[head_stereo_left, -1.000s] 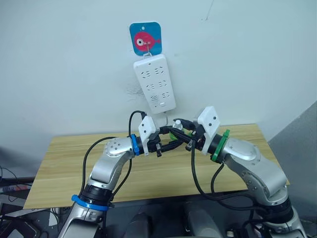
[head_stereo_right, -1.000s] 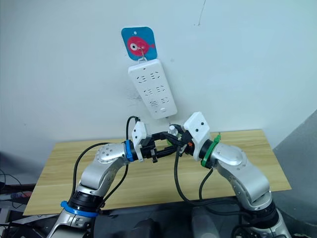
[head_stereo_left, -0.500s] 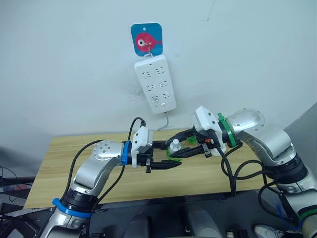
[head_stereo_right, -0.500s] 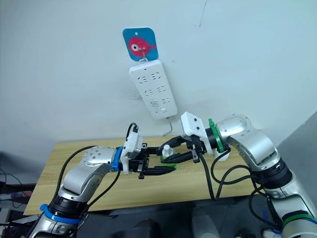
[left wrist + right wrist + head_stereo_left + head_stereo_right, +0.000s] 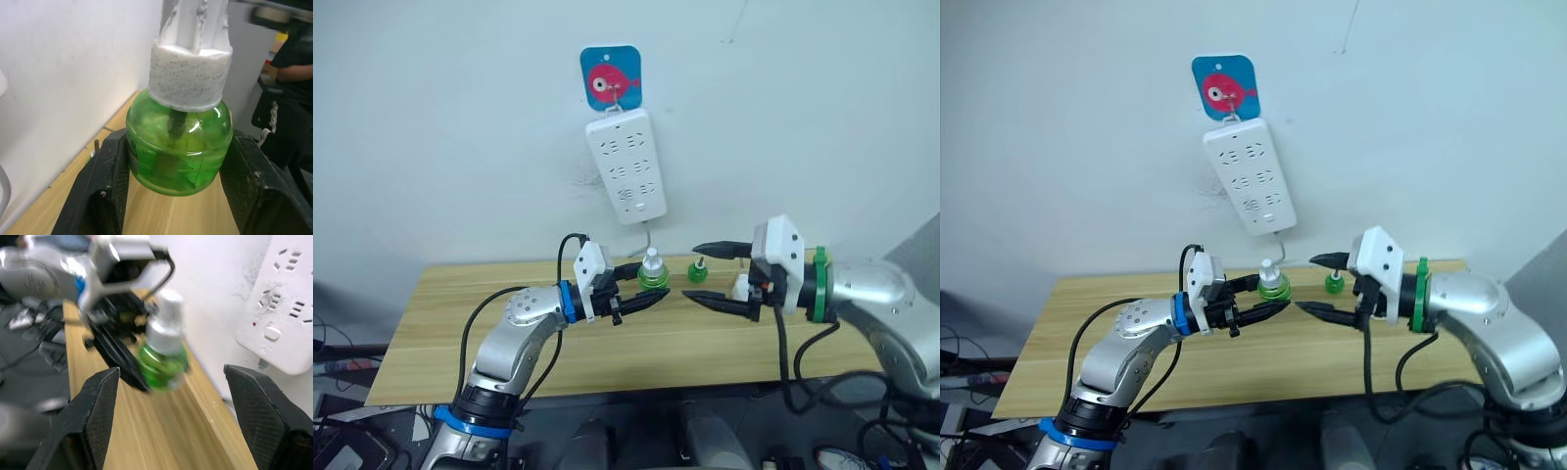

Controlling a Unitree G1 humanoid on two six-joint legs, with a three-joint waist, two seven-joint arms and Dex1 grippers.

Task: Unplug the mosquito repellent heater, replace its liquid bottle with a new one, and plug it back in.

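Note:
My left gripper [image 5: 643,291] is shut on a green liquid bottle [image 5: 652,277] with a white neck, held upright well above the wooden table [image 5: 460,323] near the wall. In the left wrist view the bottle [image 5: 178,142] sits squeezed between both black fingers [image 5: 110,191]. My right gripper [image 5: 698,273] stands wide open just right of that bottle, with nothing between its fingers. A second small green bottle [image 5: 698,271] stands on the table behind its fingers. A small white rounded piece [image 5: 741,286], the heater as far as I can tell, lies partly hidden behind the right gripper.
A long white power strip [image 5: 626,179] hangs on the wall from a blue fish hook [image 5: 612,75], right above the bottles; its cord drops to the table. The table's left half and front strip are bare wood.
The bottle has passed from the right gripper to the left. The right gripper opened and drew back to the right. The left gripper kept its hold on the bottle.

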